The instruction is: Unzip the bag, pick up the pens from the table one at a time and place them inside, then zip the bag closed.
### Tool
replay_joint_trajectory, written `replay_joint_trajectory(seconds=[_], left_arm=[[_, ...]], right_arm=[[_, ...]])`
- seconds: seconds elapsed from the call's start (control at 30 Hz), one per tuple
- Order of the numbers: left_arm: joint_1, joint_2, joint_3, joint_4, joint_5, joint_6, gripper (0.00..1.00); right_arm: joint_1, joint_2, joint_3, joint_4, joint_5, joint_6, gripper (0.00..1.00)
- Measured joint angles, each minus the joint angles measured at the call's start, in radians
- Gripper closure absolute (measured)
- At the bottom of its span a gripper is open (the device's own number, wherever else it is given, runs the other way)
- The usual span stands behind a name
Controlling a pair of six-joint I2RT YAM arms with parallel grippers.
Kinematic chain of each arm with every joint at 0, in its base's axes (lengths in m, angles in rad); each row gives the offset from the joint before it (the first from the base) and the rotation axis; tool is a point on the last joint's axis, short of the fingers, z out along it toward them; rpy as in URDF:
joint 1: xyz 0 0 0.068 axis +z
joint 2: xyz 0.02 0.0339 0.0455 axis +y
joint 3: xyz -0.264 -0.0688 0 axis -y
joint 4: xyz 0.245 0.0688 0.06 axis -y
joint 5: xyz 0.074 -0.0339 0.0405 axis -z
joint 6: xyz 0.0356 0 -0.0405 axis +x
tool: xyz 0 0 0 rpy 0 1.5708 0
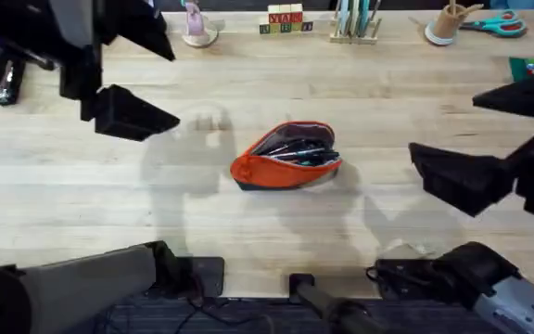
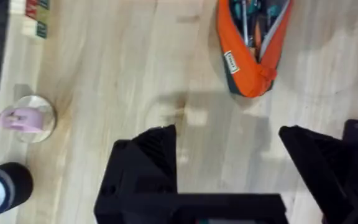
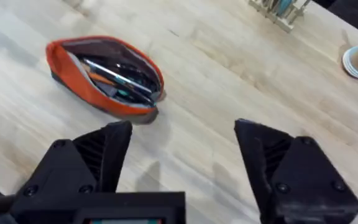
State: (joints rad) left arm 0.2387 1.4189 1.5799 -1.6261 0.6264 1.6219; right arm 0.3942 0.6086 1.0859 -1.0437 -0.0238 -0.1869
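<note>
Left hand: fingers spread wide, nothing between them, raised over the bench to the left of the pouch.
Right hand: fingers spread wide, nothing between them, raised to the right of the pouch.
Orange pencil pouch: mid-bench between the two hands, apart from both; dark base, zip open, mouth gaping.
Contents: pens lying lengthwise inside, dark and orange barrels visible; exact count unclear.
Far edge of bench: lettered blocks, wooden rack of pale sticks, cup, scissors.
</note>
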Motion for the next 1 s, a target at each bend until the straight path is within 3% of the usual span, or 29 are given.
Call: replay_joint_trajectory(seconds=[0.1, 0.33, 0.6, 1.0], left_arm=[[0.028, 0.000, 0.000, 0.000, 0.017, 0.037, 0.006], [0.028, 0.000, 0.000, -0.009, 0.053, 0.078, 0.006], [0.028, -0.001, -0.001, -0.065, 0.050, 0.262, 0.007], [0.028, 0.131, -0.001, -0.068, 0.035, 0.317, 0.006]], right_arm=[[0.000, 0.000, 0.000, 0.034, -0.027, 0.019, 0.003], [0.000, 0.000, 0.000, 0.135, -0.119, 0.129, 0.003], [0.000, 0.047, 0.000, 0.146, -0.146, 0.343, 0.003], [0.000, 0.061, 0.000, 0.186, -0.158, 0.730, 0.003]])
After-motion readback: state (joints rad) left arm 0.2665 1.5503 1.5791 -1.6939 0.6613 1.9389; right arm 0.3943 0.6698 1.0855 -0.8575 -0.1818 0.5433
